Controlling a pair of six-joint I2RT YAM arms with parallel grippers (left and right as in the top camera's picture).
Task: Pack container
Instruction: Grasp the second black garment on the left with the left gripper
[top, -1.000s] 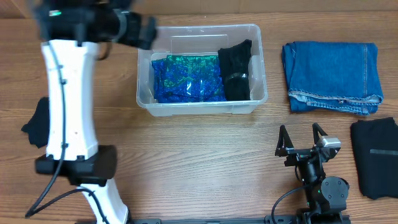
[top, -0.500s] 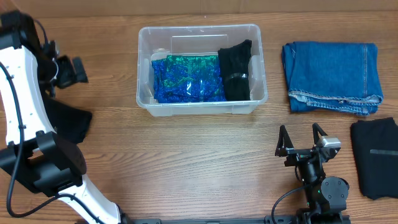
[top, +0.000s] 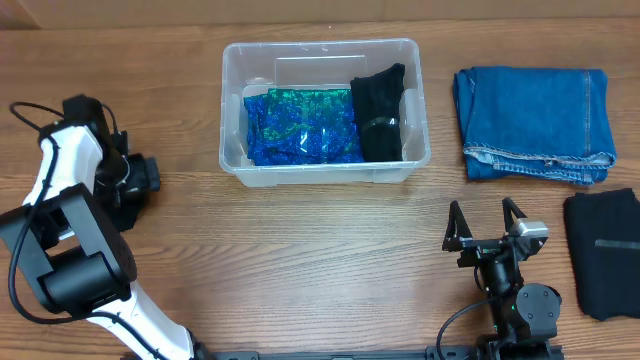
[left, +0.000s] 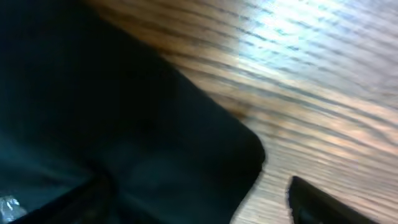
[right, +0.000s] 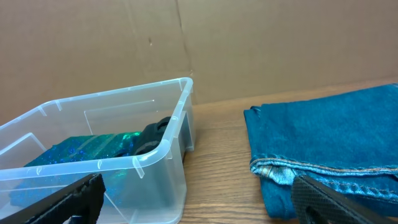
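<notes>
The container (top: 320, 45) sits at 12 o'clock on the wooden table (top: 300, 260), holding a blue-green sparkly cloth (top: 300, 125) with a black garment (top: 378, 115) tucked along its 3 o'clock side. Folded jeans (top: 535, 110) lie apart at the container's 3 o'clock, a folded dark piece (top: 605, 255) at 4 o'clock. The left gripper (top: 140, 180), at the container's 8 o'clock, hangs low over a dark cloth (left: 112, 112), fingers apparently spread in its blurred wrist view. The right gripper (top: 483, 210), at 5 o'clock, stands spread, holding nothing

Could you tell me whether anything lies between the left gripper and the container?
Nothing visible: only bare table lies between the left gripper and the container. The black cloth sits beneath the gripper, not in the path.
</notes>
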